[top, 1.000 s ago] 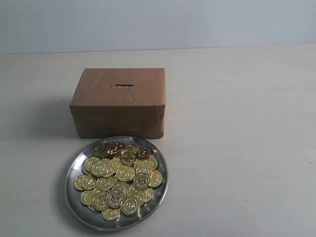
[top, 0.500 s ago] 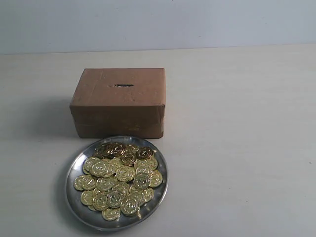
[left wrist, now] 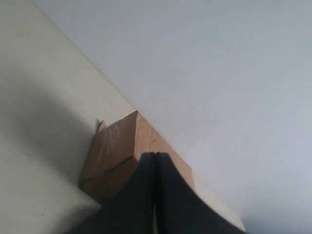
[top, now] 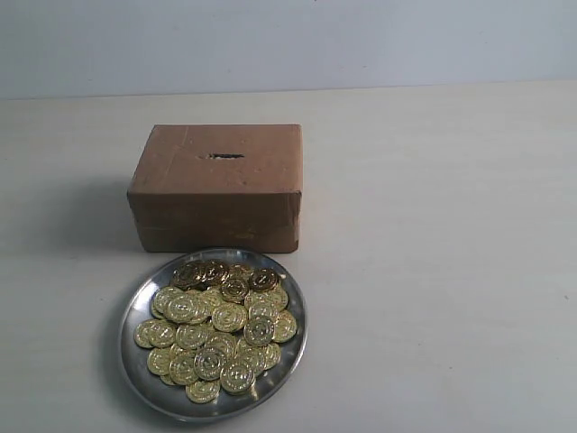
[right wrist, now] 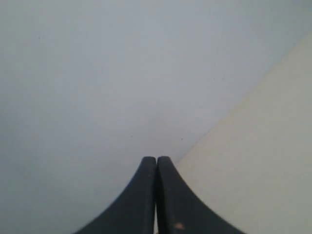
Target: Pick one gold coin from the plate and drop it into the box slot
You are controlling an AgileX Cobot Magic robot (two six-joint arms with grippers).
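Nothing is done yet: gold coins (top: 216,329) fill the plate (top: 133,305) at 6 o'clock of the box (top: 216,194), and the left pincer (left wrist: 155,155) and right pincer (right wrist: 156,158) are pressed together, empty.

Pale table (top: 451,271): box (top: 216,194), plate (top: 135,361).

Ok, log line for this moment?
stage: no coin picked | left gripper: shut, empty | right gripper: shut, empty | coins: heaped on plate | box: behind plate | box slot: on top, uncovered
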